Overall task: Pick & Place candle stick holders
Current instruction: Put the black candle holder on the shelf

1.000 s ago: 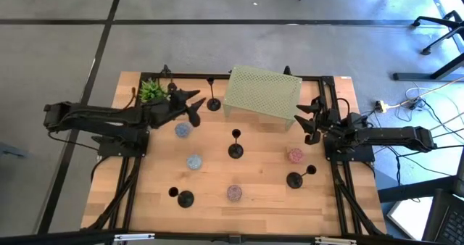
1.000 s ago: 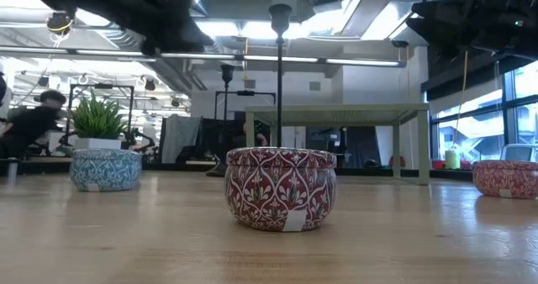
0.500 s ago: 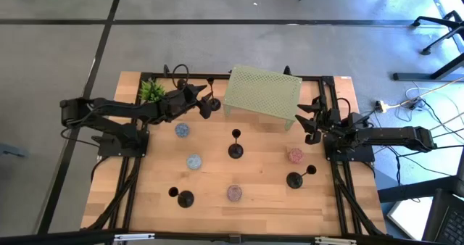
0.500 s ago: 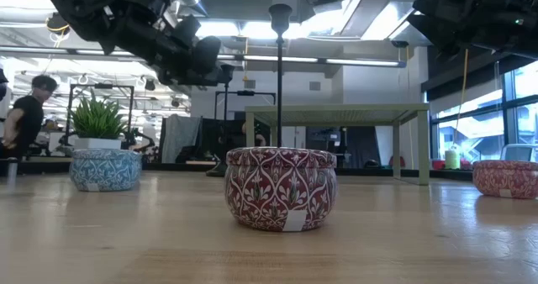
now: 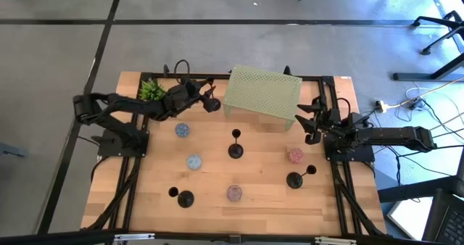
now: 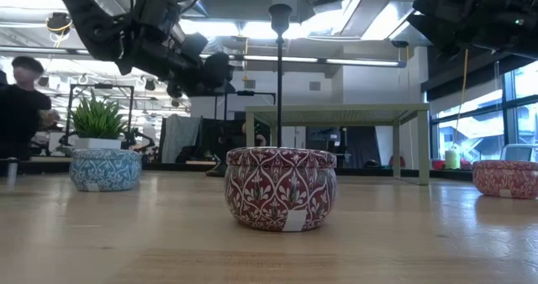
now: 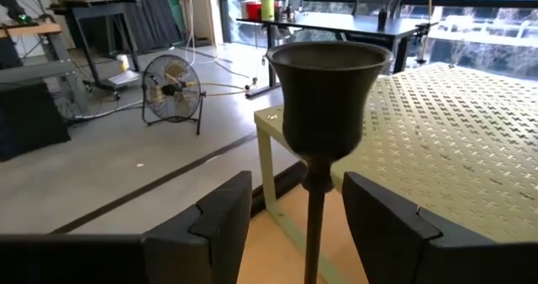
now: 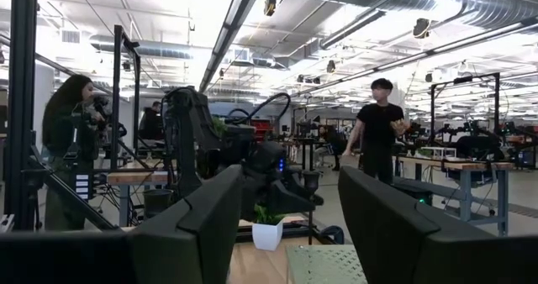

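Note:
Four slim black candle stick holders stand upright on their round bases: one at the far edge by the green shelf, one mid-table, one near right, one near left. My left gripper is open at the far holder. In the left wrist view its fingers stand on either side of the stem, just below the cup, apart from it. My right gripper is open and empty at the table's right side, raised.
A green perforated shelf stands right beside the far holder. A small potted plant sits at the far left. Two blue tins and two red tins lie among the holders. People move in the room behind.
My left gripper has gone toward the table's right edge and down, up to the far holder by the shelf, and its open fingers now straddle the stem. The holder has stayed in place.

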Available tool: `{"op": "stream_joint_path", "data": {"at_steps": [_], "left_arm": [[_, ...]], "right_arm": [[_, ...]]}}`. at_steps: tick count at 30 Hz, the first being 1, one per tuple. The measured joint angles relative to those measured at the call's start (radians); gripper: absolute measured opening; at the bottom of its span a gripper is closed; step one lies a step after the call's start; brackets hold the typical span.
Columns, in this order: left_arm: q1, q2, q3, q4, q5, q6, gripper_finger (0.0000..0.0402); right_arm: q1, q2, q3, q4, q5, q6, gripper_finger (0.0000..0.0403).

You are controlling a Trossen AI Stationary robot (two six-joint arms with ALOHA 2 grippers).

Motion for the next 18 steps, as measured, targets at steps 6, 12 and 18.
{"op": "stream_joint_path", "data": {"at_steps": [6,12,18], "left_arm": [[0.013,0.019,0.0,0.028,0.002,0.007,0.018],[0.013,0.019,0.0,0.038,0.002,0.009,0.0129],[0.013,0.019,0.0,0.064,0.025,0.029,0.0052]], "right_arm": [[0.0,0.0,0.0,0.0,0.0,0.0,0.0203],[0.0,0.0,0.0,0.0,0.0,0.0,0.0203],[0.0,0.0,0.0,0.0,0.001,-0.018,0.0203]]}}
